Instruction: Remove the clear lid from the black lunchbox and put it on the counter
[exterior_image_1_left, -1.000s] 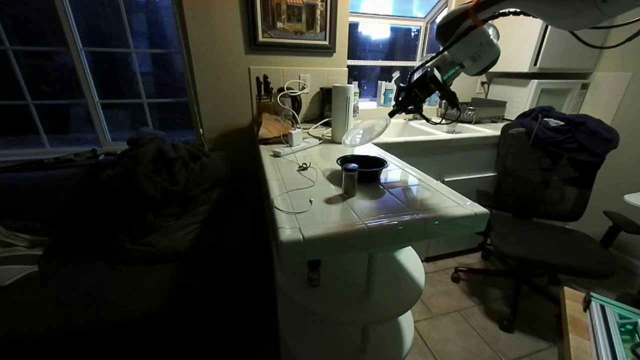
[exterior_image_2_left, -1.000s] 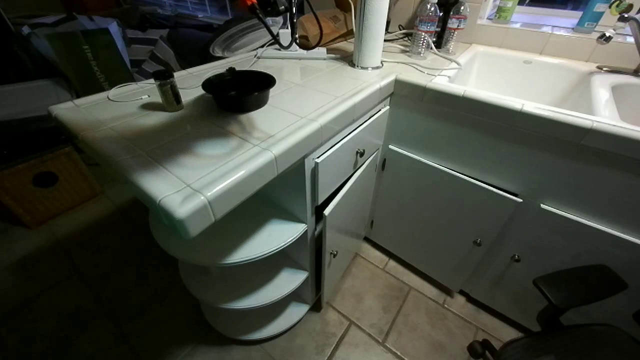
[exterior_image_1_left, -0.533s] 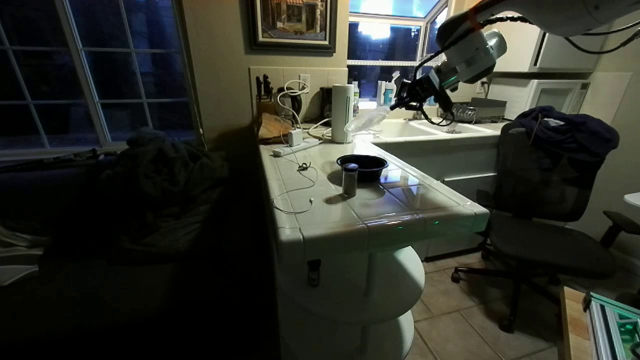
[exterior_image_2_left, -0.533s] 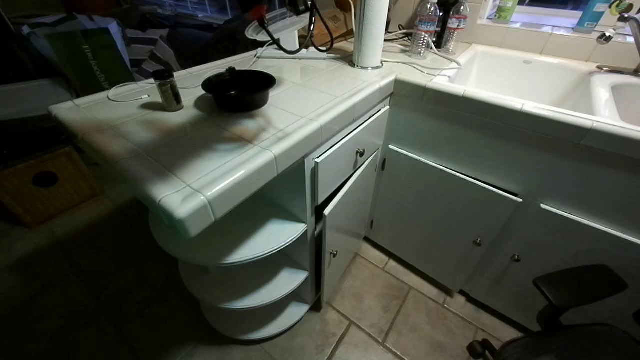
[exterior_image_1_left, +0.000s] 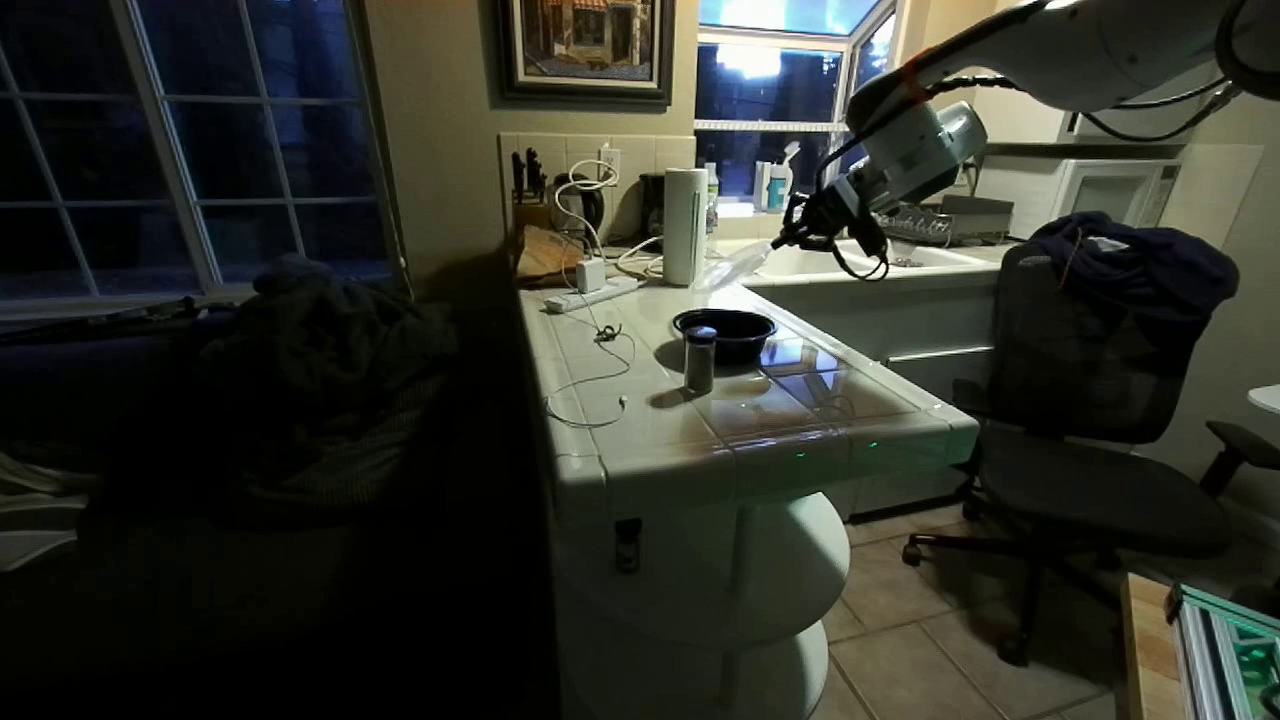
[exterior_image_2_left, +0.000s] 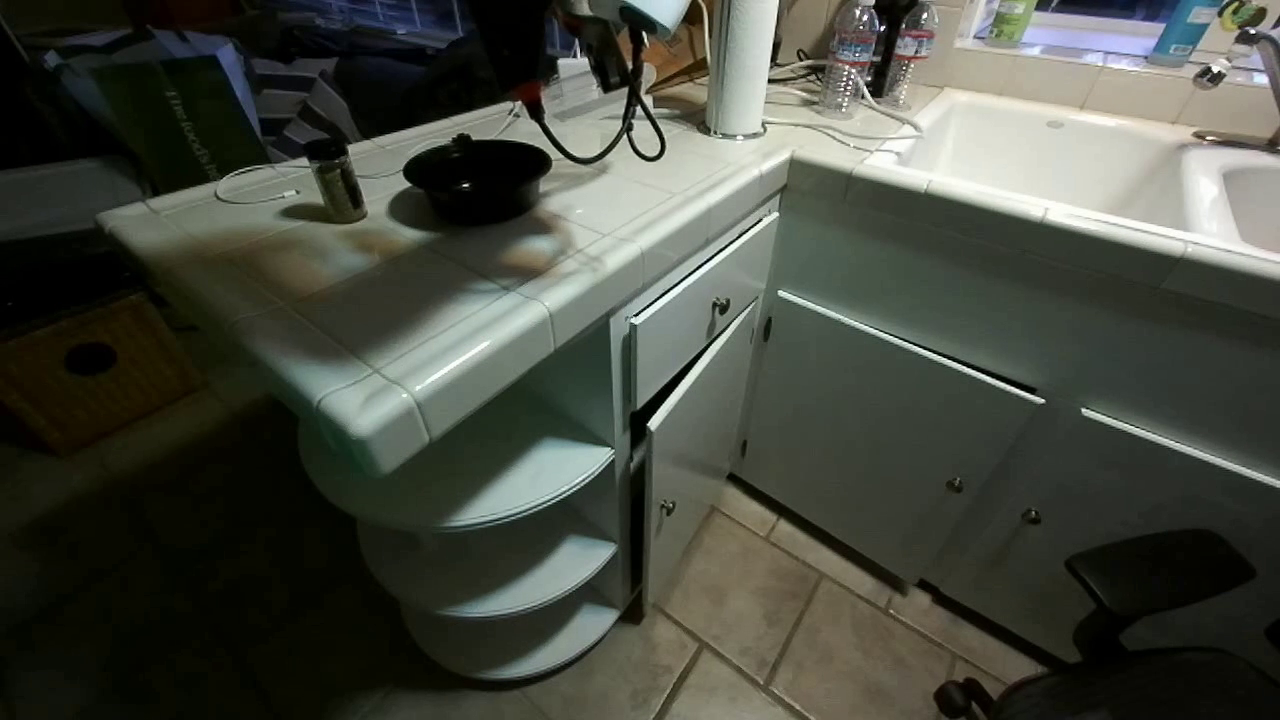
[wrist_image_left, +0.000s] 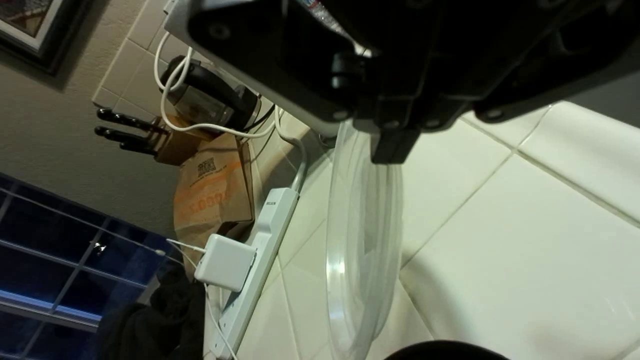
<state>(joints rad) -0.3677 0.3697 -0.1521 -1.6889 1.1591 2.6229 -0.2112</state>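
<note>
The clear lid (exterior_image_1_left: 735, 268) is held tilted above the counter (exterior_image_1_left: 660, 440), just in front of the paper-towel roll. In the wrist view the lid (wrist_image_left: 362, 250) hangs nearly edge-on below the fingers. My gripper (exterior_image_1_left: 778, 243) is shut on the lid's rim; its fingertips (wrist_image_left: 395, 150) are pressed together there. The black lunchbox (exterior_image_1_left: 735, 345) stands uncovered on the counter, nearer the camera than the lid. It also shows in an exterior view (exterior_image_2_left: 480, 185), and its dark rim shows at the wrist view's bottom edge (wrist_image_left: 445, 350). Whether the lid's lower edge touches the tiles, I cannot tell.
A dark-capped shaker (exterior_image_1_left: 700, 362) stands beside the lunchbox. The paper-towel roll (exterior_image_1_left: 684, 225), a power strip (wrist_image_left: 265, 255) with a white charger (wrist_image_left: 227, 262), a paper bag (wrist_image_left: 215, 190) and a loose cable (exterior_image_1_left: 590, 422) are near. The sink (exterior_image_2_left: 1030, 160) lies behind.
The lid has turned from broadside to nearly edge-on. It rose slightly, then came down with my gripper, moving closer to the counter and the power strip. The lunchbox has not moved.
</note>
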